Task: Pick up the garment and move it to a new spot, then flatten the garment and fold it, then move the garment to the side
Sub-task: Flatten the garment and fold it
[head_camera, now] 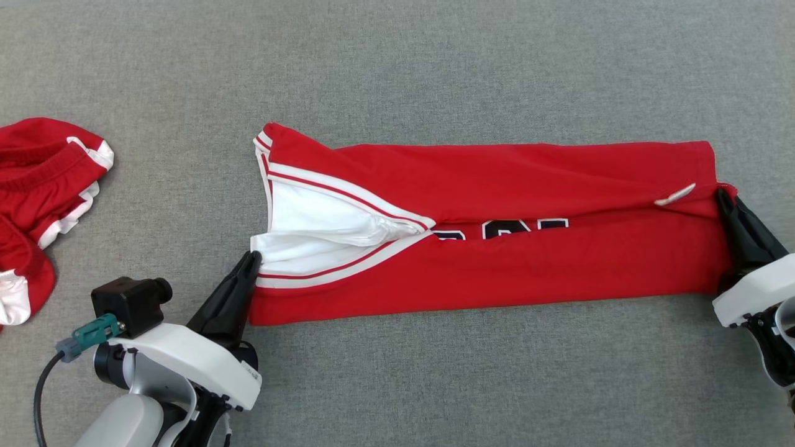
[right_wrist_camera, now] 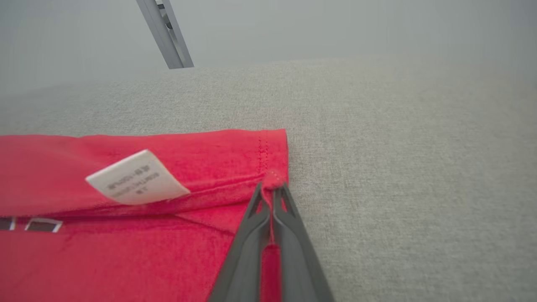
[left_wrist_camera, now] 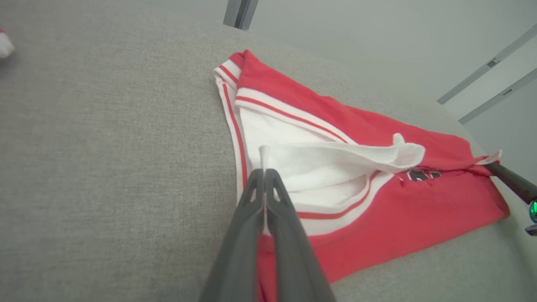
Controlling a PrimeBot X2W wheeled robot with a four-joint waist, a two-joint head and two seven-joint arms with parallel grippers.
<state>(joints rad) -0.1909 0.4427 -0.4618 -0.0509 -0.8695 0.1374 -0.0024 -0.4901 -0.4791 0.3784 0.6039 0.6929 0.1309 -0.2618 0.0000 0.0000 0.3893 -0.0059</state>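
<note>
The left gripper [head_camera: 251,261] has its two dark fingers pinched shut on the white-trimmed edge of a red sleeveless jersey [head_camera: 528,180]. The right gripper [head_camera: 723,197] is likewise clamped closed on the jersey's red hem corner, near a small white care label [right_wrist_camera: 136,178]. Between them the jersey lies folded lengthwise into a long band on a grey woven cloth surface [head_camera: 397,62]. A crumpled red and white garment [head_camera: 43,180] lies well apart at the left edge.
</note>
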